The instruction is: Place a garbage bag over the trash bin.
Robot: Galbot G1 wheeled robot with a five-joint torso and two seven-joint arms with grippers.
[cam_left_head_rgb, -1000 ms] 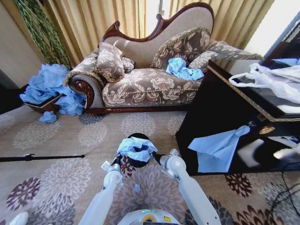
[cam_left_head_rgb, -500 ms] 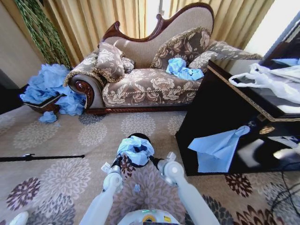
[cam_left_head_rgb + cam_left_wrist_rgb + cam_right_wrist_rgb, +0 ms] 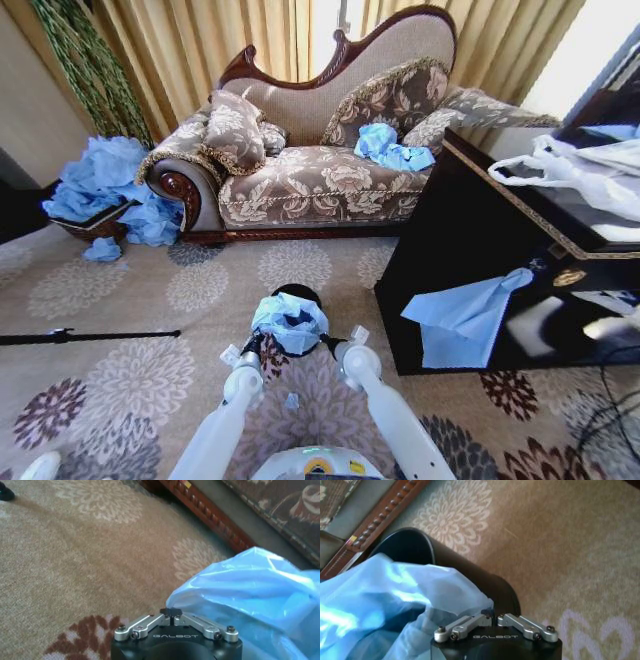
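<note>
A patterned beige carpet with floral medallions covers the floor, and at its far edge stands a carved-wood sofa upholstered in brown floral fabric. To the robot's right is a dark glossy cabinet, with a flat light-blue sheet of plastic hanging down its front. A heap of crumpled blue bags lies by the sofa's left end.

On the carpet just ahead of the robot stands the trash bin, a small black cylinder with a round rim. The garbage bag, thin crinkly light-blue plastic, is bunched over the bin's mouth and covers most of it; the far arc of the rim shows bare.

The left gripper is at the bag's left side, its fingertips brought together, and whether any plastic is pinched between them cannot be told. The right gripper is at the bin's right side, jaws closed at the bag's edge; its hold on the film cannot be told either.
</note>
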